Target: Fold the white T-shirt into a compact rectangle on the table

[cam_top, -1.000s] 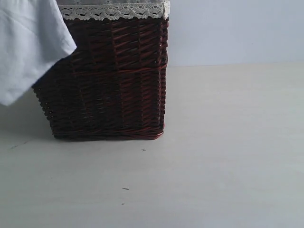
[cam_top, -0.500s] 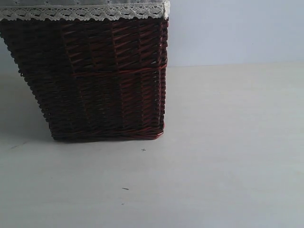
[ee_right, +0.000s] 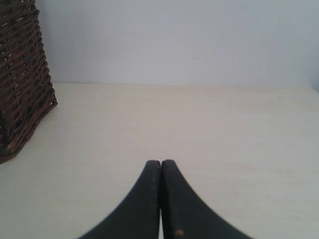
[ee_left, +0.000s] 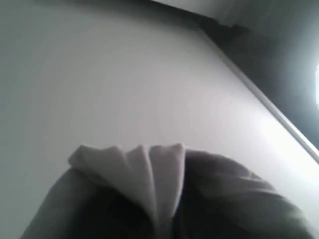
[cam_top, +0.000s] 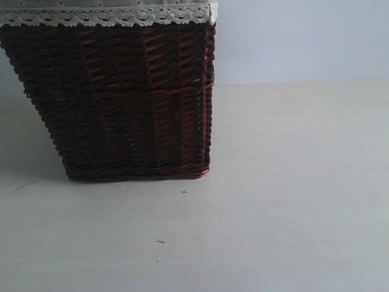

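1. Left gripper: the jaws are hidden under cloth. The shirt is bunched in pleats right at the tip and drapes down over both sides, so the jaws read as closed on a pinch of that cloth.
2. Right gripper: fingers pressed together and holding nothing. It hangs over bare table.
3. Shirt location: at the left gripper only. There is no cloth near the right gripper. The exterior view shows none on the table either.
4. Basket: ahead of the right gripper and off to one side, well apart from its tips. No shirt shows over the lace trim.
5. Done so far: as judged, the shirt is in hand and clear of the basket. No fold shows.
6. Left to do:
   - lay the shirt on the table;
   - spread it flat;
   - fold in the sleeves and sides;
   - double the body into a compact rectangle.
7. Not determinable: the lettering side and how much cloth hangs below the left gripper.
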`<state>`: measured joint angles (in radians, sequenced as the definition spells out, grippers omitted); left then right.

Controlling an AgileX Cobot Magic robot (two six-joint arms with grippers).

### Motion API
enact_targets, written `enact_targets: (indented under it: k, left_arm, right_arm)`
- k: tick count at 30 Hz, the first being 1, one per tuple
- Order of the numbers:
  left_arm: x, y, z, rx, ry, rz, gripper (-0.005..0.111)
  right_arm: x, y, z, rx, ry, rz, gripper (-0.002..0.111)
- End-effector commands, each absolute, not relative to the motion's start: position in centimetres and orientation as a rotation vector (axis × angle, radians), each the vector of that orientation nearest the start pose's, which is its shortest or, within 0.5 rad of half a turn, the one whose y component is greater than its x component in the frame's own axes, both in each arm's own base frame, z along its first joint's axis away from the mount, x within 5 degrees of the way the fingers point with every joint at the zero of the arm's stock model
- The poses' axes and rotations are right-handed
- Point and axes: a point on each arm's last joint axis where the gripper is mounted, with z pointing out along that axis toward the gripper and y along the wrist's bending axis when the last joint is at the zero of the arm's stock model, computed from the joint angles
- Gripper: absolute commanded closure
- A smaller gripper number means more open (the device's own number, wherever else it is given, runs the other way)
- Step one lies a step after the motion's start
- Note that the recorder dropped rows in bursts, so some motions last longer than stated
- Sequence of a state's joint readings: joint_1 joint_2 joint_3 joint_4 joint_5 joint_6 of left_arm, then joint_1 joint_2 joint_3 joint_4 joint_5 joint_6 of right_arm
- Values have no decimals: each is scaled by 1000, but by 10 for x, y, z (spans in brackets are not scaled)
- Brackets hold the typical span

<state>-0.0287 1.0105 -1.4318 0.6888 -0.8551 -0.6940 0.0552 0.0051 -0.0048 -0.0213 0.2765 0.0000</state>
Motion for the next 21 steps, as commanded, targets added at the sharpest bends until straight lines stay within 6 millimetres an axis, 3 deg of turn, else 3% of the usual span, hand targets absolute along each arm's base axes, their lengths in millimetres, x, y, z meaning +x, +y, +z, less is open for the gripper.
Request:
enact_targets:
  k: [1, 8, 12, 17, 21]
  left_arm:
    - [78, -49, 609, 517, 314, -253, 107]
    - [65, -51, 609, 542, 337, -268, 107]
    - [65, -55, 606, 573, 405, -368, 107]
    - [86, -65, 586, 698, 695, -403, 107]
    - [108, -67, 568, 693, 928, -459, 107]
  right_arm:
    - [55, 2, 188, -68, 1758, 8, 108]
    - [55, 2, 188, -68, 1758, 8, 108]
    - [55, 2, 188, -68, 1758, 8, 108]
    - [55, 2, 188, -68, 1758, 8, 108]
    - [55, 2, 188, -68, 1758, 8, 108]
